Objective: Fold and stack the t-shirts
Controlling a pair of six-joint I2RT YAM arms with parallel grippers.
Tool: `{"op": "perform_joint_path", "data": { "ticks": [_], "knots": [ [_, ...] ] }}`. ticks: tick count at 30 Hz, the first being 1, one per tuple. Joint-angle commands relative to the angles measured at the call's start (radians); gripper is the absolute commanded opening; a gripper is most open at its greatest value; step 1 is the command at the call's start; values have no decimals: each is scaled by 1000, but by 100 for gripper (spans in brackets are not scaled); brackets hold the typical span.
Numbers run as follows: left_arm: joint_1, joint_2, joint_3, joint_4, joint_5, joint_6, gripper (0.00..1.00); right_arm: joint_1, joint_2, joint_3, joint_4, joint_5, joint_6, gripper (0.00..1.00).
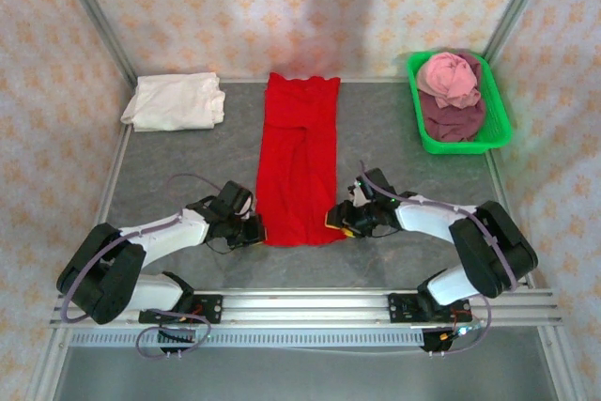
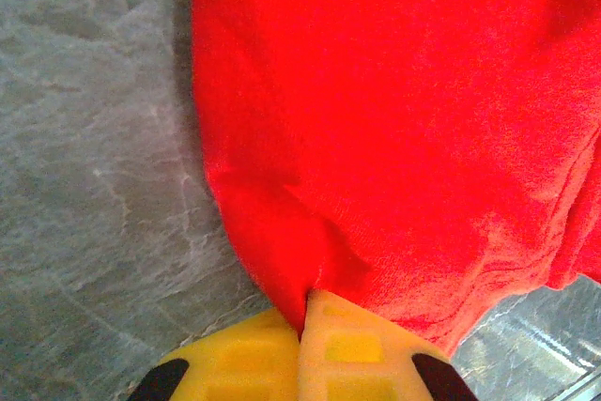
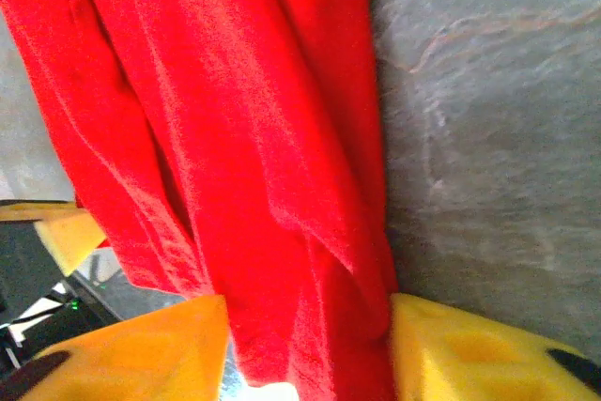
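— Red shirt (image 1: pixel 299 161)?
— A long strip at table centre, running 12 to 6; left gripper (image 2: pixel 305 323) pinched on its 7 o'clock corner; right gripper (image 3: pixel 308 331) straddles the 5 o'clock corner, grip unclear.
— Room?
— Open table (image 1: pixel 394 152) either side; cream shirt (image 1: pixel 176 101) at 10; tray (image 1: pixel 467 146) at 2.

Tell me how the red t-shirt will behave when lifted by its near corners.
Likely floppy: the red t-shirt puckers where the left pincer pinches it. Probably light: it lies thin and flat. The rest should drape and drag.
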Motion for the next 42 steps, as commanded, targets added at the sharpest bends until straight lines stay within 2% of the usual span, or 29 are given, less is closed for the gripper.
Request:
{"op": "perform_joint_path", "data": {
  "ticks": [1,3,7,11,16,19,24,29,32,34,37,39,42],
  "knots": [
    [-3,14,-15,14,-20,15,0,19,11,-25,103,-11,56,40],
    [-4,4,-14,11,-27,15,0,21,17,-27,118,5,68,28],
    [-3,-44,-18,-4,-43,4,0,23,4,-27,95,29,67,11],
    [-3,-99,-31,-37,-42,9,0,23,-52,-34,44,71,51,0],
    [-47,-91,-59,-118,-45,35,0,27,-65,-114,68,70,74,0],
    [-73,-113,-95,-97,-28,7,0,53,-86,-172,122,66,125,0],
    [-116,-178,-91,-105,-12,-32,0,78,-182,-219,107,81,166,0],
    [-119,-298,-38,-167,-17,-47,0,78,-319,-193,16,134,183,0],
    [-115,-320,25,-227,-29,-28,0,76,-366,-153,-19,162,208,0],
    [-96,-317,79,-276,-62,-1,0,74,-375,-99,-73,195,196,0],
    [6,-294,110,-243,-29,22,0,39,-328,5,-174,217,161,0],
    [80,-253,135,-208,9,35,0,7,-289,51,-178,203,155,0],
    [114,-166,251,-208,10,96,0,-35,-212,126,-169,197,138,0]
  ]
}}
